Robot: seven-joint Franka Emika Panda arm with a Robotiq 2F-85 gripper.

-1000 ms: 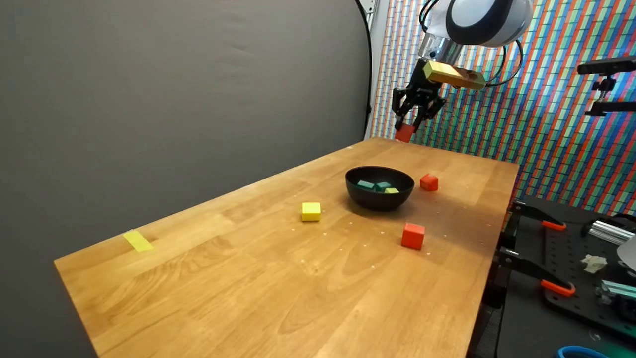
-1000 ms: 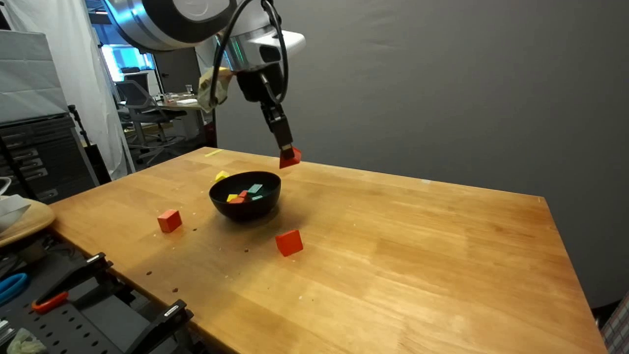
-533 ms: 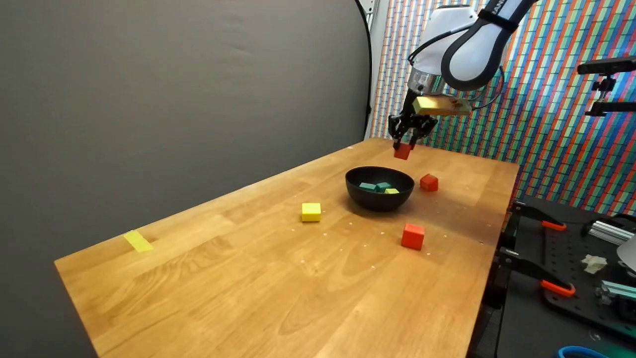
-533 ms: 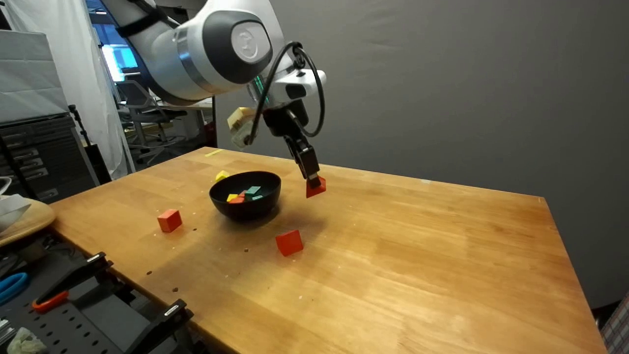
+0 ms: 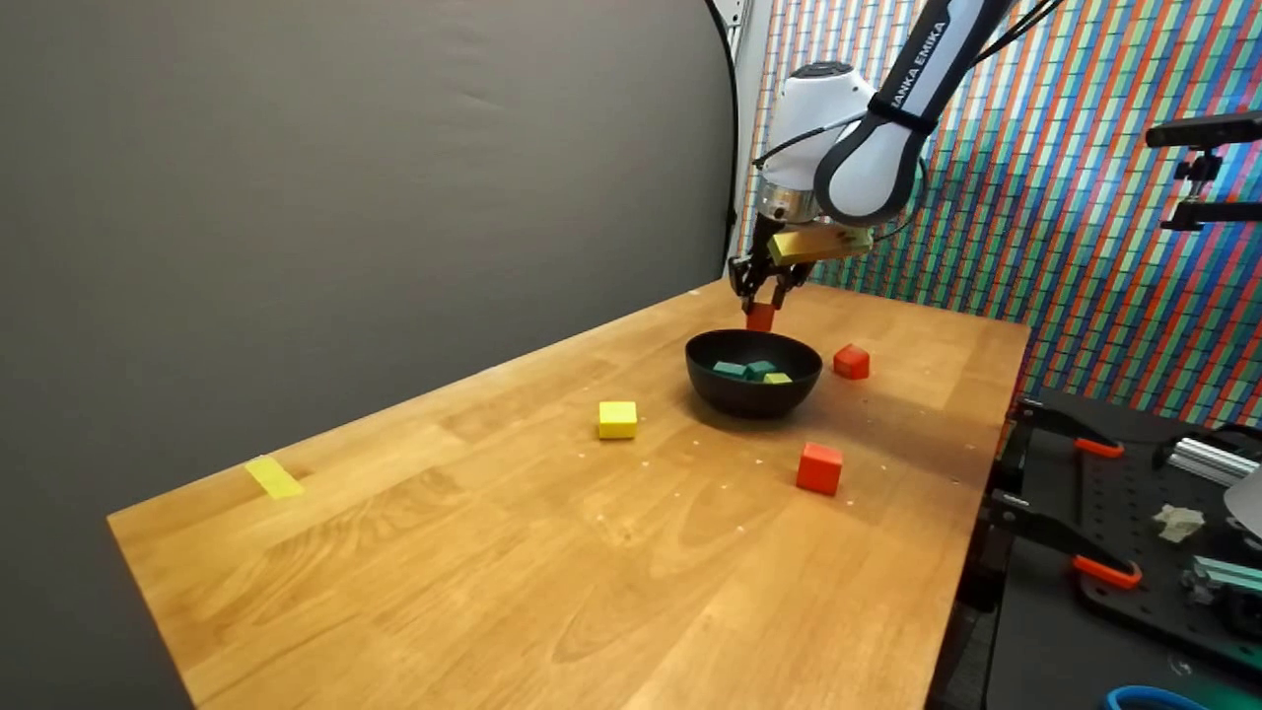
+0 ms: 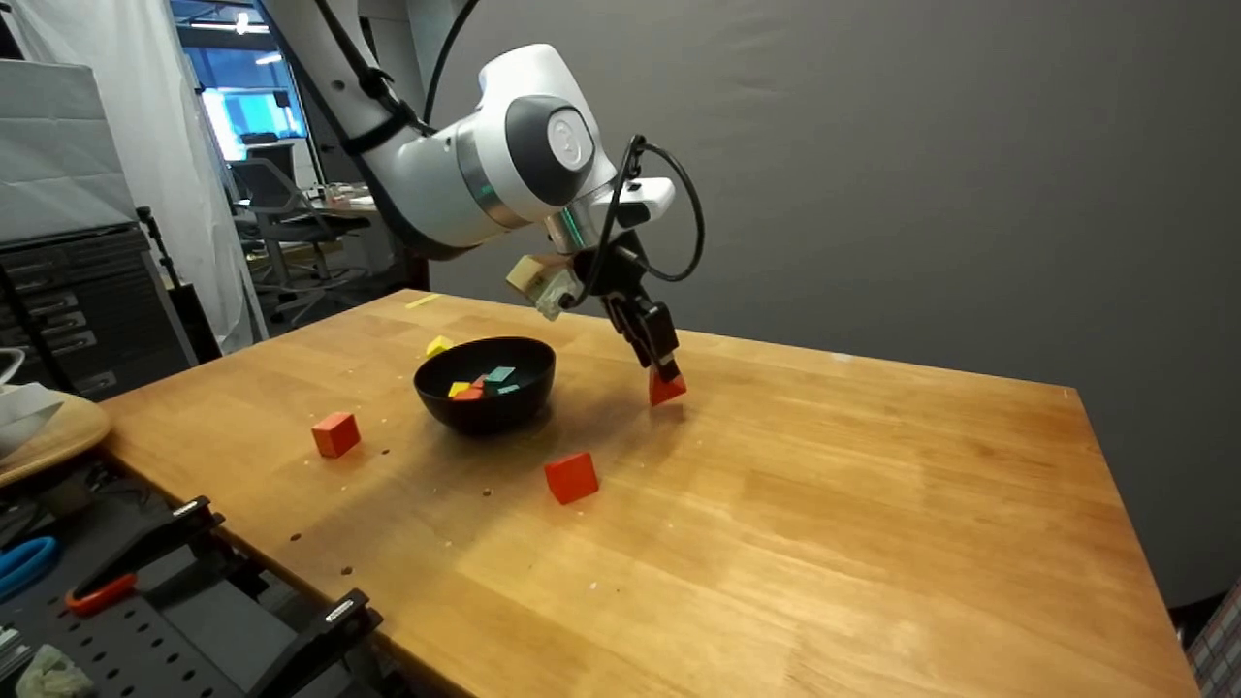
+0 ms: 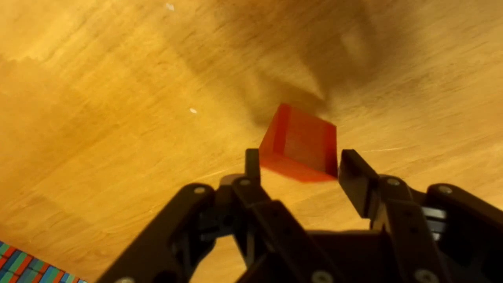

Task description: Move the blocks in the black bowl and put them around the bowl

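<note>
The black bowl stands upright on the table in both exterior views. Inside it lie green blocks, a yellow block and red. Around it sit a yellow block, a red block and another red block. My gripper is low beside the bowl, with a tilted red block at its fingertips. The left finger meets that block's edge; a thin gap shows at the right finger, so the jaws look loosened. Whether this block touches the table cannot be told.
A yellow tape strip is stuck near a corner of the wooden table. Black clamps with orange grips line one long edge, beside a dark perforated board. A grey backdrop rises behind the opposite edge.
The arm has come down to the tabletop beside the bowl, carrying the red block. Lately the jaws have parted slightly around it. The bowl and the other blocks have stayed put.
</note>
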